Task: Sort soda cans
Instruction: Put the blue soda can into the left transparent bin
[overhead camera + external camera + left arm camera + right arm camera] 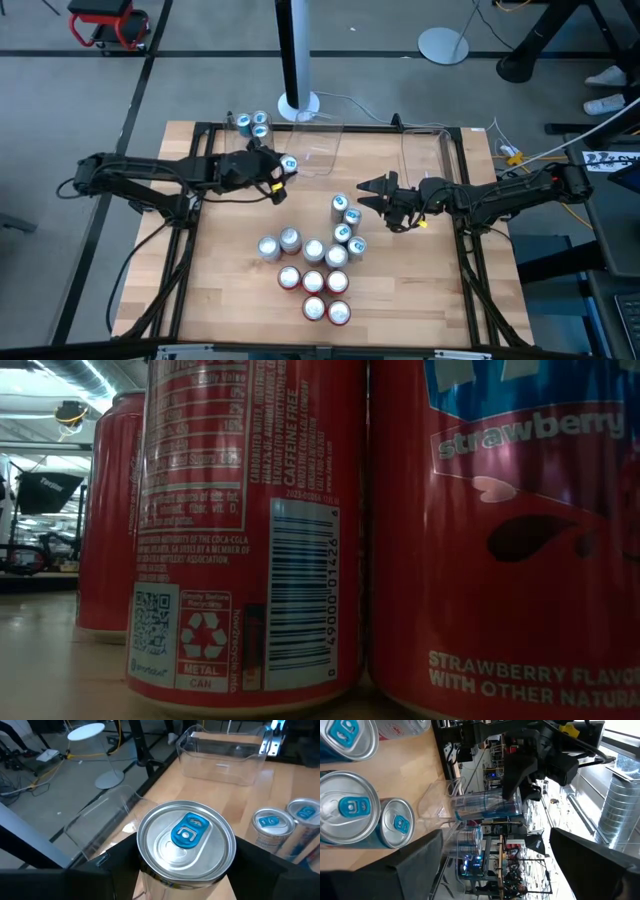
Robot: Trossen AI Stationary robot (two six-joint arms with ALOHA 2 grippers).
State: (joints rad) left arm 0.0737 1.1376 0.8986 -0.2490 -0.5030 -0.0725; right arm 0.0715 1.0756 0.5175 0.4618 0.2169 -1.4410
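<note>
Currently the left gripper (283,168) clamps a blue-tabbed silver-topped can (290,163) upper-centre, probably bound for the clear plastic tub (318,150); the right gripper (368,190) waits mid-right, jaws wide.

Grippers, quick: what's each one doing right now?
Left gripper: shut on a blue-tab soda can, beside the clear tub.
Right gripper: open, empty, next to the can cluster.

Red cans (250,530) — tops cut off

Glossy metal soda cans (313,250) stand on a matt wooden table (230,290) beside clear plastic tubs (318,148).
</note>
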